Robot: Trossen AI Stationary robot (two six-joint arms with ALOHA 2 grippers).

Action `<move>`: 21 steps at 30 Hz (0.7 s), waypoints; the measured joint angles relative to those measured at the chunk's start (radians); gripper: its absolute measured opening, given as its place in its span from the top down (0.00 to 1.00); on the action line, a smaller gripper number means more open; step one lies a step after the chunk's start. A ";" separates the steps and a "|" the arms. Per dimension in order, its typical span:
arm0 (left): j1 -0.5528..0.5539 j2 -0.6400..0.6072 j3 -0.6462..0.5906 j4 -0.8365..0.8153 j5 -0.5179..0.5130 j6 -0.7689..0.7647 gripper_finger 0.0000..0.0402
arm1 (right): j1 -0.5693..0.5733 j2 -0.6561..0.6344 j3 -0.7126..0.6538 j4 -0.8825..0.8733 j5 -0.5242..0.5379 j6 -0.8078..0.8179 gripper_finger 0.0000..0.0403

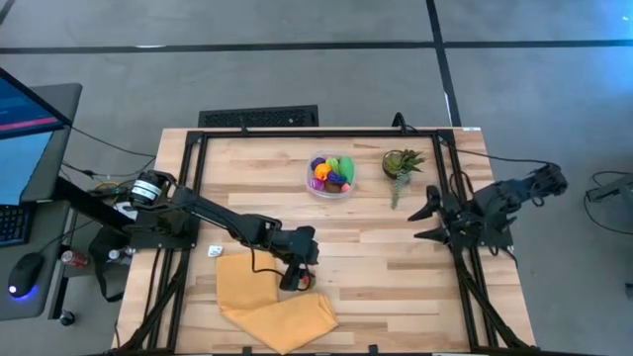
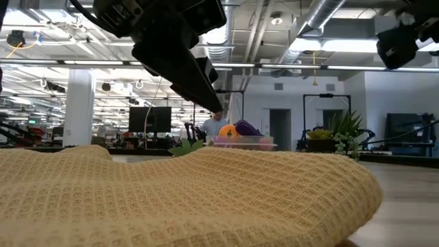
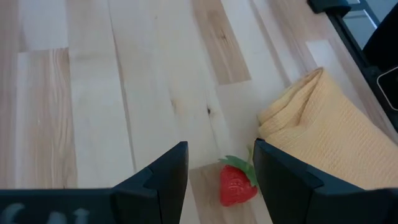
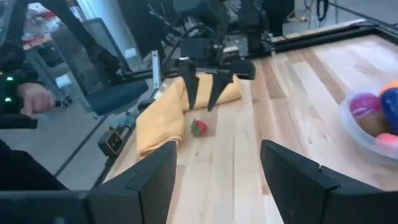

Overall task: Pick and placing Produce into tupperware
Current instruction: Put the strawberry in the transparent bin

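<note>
Left gripper [image 1: 297,281] low centre of high view, fingers apart at a narrow gap, holding nothing, hovering just above small red toy strawberry with green leaf cap [image 3: 238,183]. In left wrist view, strawberry lying on pale wood plank tabletop [image 3: 93,93] at bottom centre, between the two dark fingers [image 3: 165,177], nearer the right-hand one; touching or not, cannot tell. Same strawberry [image 4: 198,127] centre of right wrist view, below the left gripper's [image 4: 202,102] downward-pointing fingertips, clear of them there. Crumpled yellow waffle-weave cloth [image 1: 267,297] just beside strawberry, lower centre-left of high view, filling bottom of low view [image 2: 185,199].

Small round clear plastic tub [image 1: 329,188] upper centre of high view, well apart from left gripper, loaded with toy produce: purple, magenta, orange, green pieces [image 1: 331,171]. Tub [image 2: 243,143] seen mid-frame in low view behind the cloth, orange and purple pieces on top. Small potted green plant [image 1: 401,164] just right of tub.

Right gripper [image 1: 427,220] centre-right of high view, raised over table edge, fingers spread moderately wide, empty, pointing toward frame centre. Right arm moving.

Person's hand [image 4: 34,96] at left edge of right wrist view, off the table.
</note>
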 joint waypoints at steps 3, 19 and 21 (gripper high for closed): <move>0.001 0.000 0.000 -0.003 -0.001 -0.005 0.58 | -0.024 0.000 -0.030 0.062 -0.031 -0.011 0.37; -0.012 -0.001 0.000 -0.110 0.057 0.080 0.58 | -0.267 0.000 -0.055 0.090 -0.167 -0.078 0.37; -0.020 -0.001 0.000 -0.120 0.056 0.110 0.58 | -0.294 0.002 -0.055 0.094 -0.167 -0.087 0.37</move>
